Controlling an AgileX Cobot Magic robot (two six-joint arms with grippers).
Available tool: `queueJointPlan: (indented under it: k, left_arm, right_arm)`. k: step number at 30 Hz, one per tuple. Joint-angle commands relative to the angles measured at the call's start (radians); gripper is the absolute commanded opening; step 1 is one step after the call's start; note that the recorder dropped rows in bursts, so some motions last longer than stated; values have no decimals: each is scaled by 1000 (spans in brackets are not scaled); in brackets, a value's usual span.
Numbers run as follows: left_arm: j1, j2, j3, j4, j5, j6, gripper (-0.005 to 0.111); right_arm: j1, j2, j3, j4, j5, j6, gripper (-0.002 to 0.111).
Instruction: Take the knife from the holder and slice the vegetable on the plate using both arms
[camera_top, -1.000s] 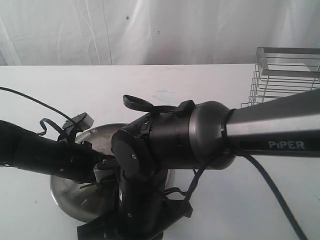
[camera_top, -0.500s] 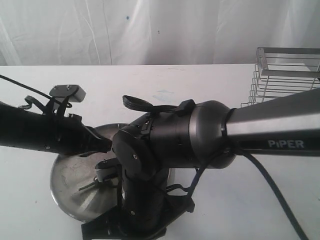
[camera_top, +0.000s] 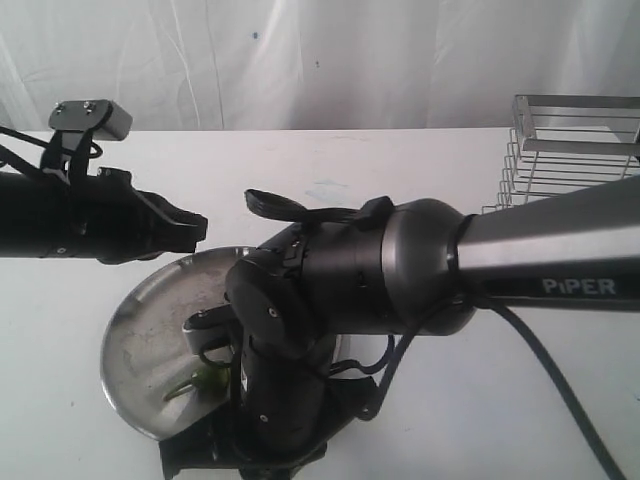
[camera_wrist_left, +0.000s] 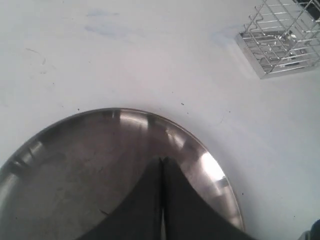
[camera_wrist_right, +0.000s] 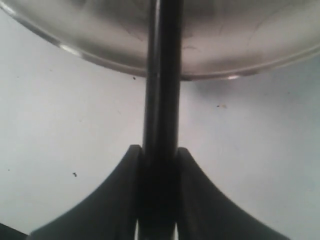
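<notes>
Knife (camera_wrist_right: 162, 75) handle clamped in right tool (camera_wrist_right: 159, 151), left tool (camera_wrist_left: 162, 163) closed (empty)

Scuffed shiny steel plate (camera_top: 135, 340), silver wire holder (camera_top: 565, 150), matt white table (camera_top: 400, 170)

Light was bright, diffuse & even; white worktop (camera_top: 420, 170) was nearly washed out, shadows faint. The plate (camera_wrist_left: 212, 167) rim threw a hot glare patch in left wrist view, w/ a soft shadow under its edge in right wrist view. The knife (camera_wrist_right: 161, 100) & right end effector (camera_wrist_right: 160, 155) sat too close to the lens: blurred, near-black, no detail. Ext. view was low-res, slightly soft.
</notes>
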Motion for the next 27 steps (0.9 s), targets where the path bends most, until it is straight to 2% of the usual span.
queueJointPlan:
  k: [1, 7, 15, 27]
  left_arm:
    - [-7, -65, -3, -17, 5, -9, 0]
    - [-7, -84, 5, 115, -13, -3, 0]
    - [-7, -31, 71, 131, -36, 106, 0]
    - [-7, 85, 90, 109, -46, 107, 0]
  right_arm:
    - [-3, -58, -1, -52, -7, -15, 0]
    - [13, -105, -1, -41, 23, -6, 0]
    - [151, -51, 34, -66, -134, 178, 0]
    - [163, -28, 34, -178, -97, 310, 0]
